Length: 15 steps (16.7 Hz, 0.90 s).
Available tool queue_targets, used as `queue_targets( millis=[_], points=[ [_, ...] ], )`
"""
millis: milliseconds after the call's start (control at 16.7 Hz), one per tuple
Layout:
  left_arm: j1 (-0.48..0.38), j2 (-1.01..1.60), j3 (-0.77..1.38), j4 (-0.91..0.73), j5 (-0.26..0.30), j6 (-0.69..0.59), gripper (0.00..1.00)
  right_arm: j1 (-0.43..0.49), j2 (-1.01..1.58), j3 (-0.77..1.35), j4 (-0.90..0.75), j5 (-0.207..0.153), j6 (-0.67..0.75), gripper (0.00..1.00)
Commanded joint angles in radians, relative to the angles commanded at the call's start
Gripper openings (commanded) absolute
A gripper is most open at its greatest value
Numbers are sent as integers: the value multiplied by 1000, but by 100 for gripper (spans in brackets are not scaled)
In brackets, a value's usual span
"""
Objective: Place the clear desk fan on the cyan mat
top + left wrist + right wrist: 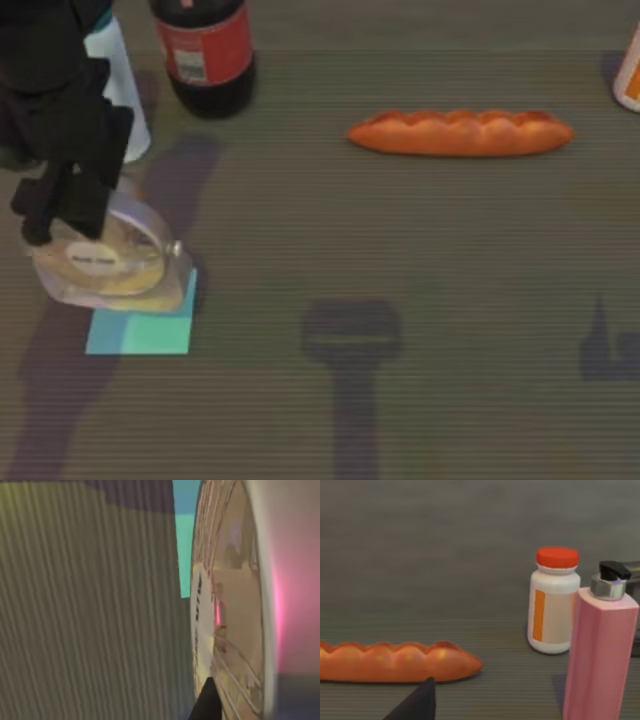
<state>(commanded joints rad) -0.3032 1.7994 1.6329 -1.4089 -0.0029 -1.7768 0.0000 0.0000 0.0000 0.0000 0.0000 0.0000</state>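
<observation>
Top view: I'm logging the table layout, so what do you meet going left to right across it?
Clear desk fan under the left hand, partly over the cyan mat → cola bottle → bread loaf → white bottle at the right edge.

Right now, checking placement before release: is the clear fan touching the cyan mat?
Cannot tell. Top view shows the clear desk fan overlapping the cyan mat, but not contact.
</observation>
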Motion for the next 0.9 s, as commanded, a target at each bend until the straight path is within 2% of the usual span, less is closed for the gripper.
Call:
queue_targets(
  millis=[180, 540, 900],
  points=[
    [15, -10, -23, 18, 13, -72, 0, 0, 0, 0, 0, 0, 0, 100],
    [12, -7, -25, 21, 12, -74, 0, 0, 0, 0, 0, 0, 0, 100],
    [21, 2, -143, 151, 13, -69, 0, 0, 0, 0, 0, 0, 0, 100]
  ],
)
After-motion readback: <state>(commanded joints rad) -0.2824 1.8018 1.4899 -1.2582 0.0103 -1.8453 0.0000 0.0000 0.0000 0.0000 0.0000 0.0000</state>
